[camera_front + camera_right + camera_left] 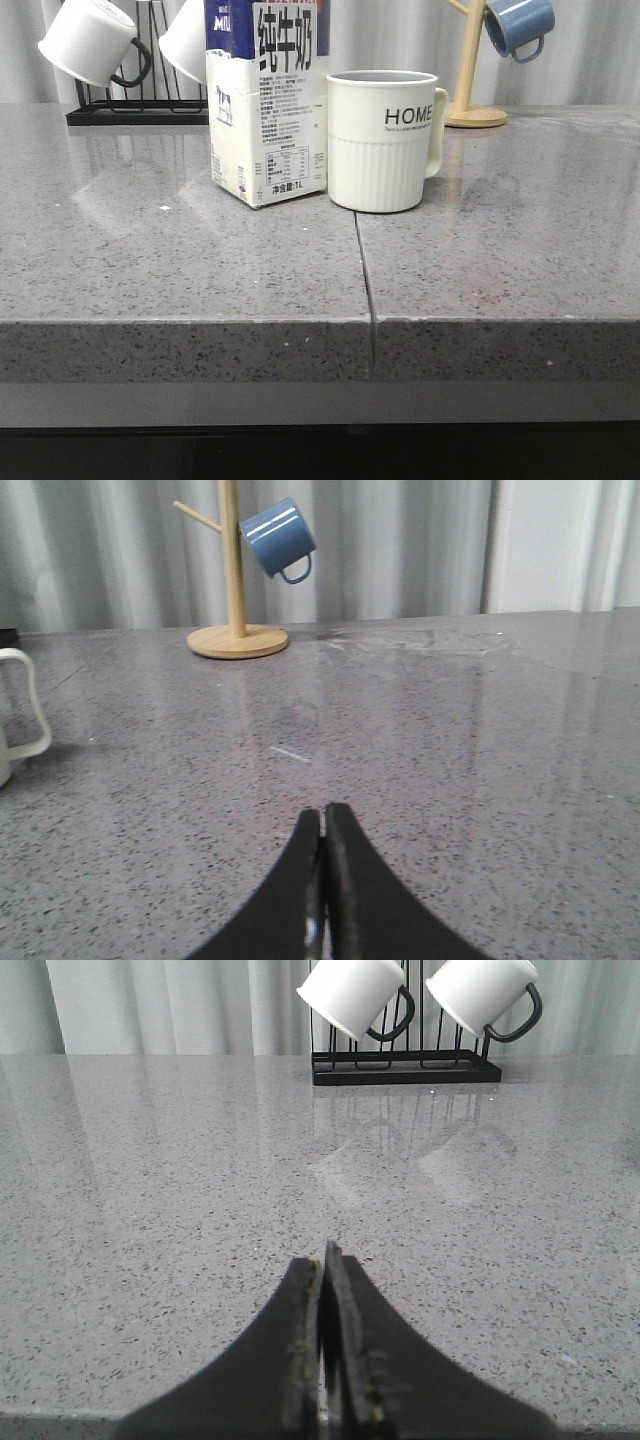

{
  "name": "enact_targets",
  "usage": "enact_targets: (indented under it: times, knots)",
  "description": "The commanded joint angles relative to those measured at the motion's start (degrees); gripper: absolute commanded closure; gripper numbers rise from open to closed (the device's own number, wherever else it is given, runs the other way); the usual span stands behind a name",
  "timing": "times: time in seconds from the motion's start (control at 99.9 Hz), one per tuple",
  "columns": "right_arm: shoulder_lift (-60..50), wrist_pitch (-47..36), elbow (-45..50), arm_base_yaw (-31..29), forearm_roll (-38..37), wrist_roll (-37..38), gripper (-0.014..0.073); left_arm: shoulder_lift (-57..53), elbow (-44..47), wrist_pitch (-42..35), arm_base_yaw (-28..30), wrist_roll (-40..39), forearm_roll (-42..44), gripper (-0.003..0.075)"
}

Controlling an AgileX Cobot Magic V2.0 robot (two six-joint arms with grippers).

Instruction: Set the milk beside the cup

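The grey stone counter (pixel 180 270) carries everything, and its biggest item is the milk (pixel 267 110), an upright carton standing on its base near the middle, turned so one corner faces the camera. Immediately to its right stands the cup (pixel 381 140), upright too, its handle pointing away from the carton; the two look to be touching or all but touching, though the front view cannot settle which. That pairing reads as the goal already met: the carton sits beside the cup and stands free, with nothing gripping it. Behind them, a black rack (pixel 140 105) holds small white mugs (pixel 90 40) on the left, and a wooden mug tree (pixel 470 70) with a blue mug (pixel 518 25) stands at the back right, all well apart from the pair. Neither arm shows in the front view, which fits a pulled-back resting pose. The left gripper (pixel 324 1360) has its fingers pressed together over bare counter, holding nothing. The right gripper (pixel 322 880) is likewise closed and empty, with only the cup's handle at the edge of its view.
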Motion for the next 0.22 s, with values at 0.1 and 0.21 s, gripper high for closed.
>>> enact_targets:
  times: [0.1, 0.21]
  knots:
    - [-1.0, -3.9, -0.5, 2.0, -0.8, -0.8, 0.0659, -1.7, 2.6, -4.4, 0.1, -0.6, -0.1, 0.0741]
    - [-1.0, -3.9, -0.5, 1.8, -0.8, -0.8, 0.0659, -1.7, 2.6, -4.4, 0.1, -0.6, -0.1, 0.0741]
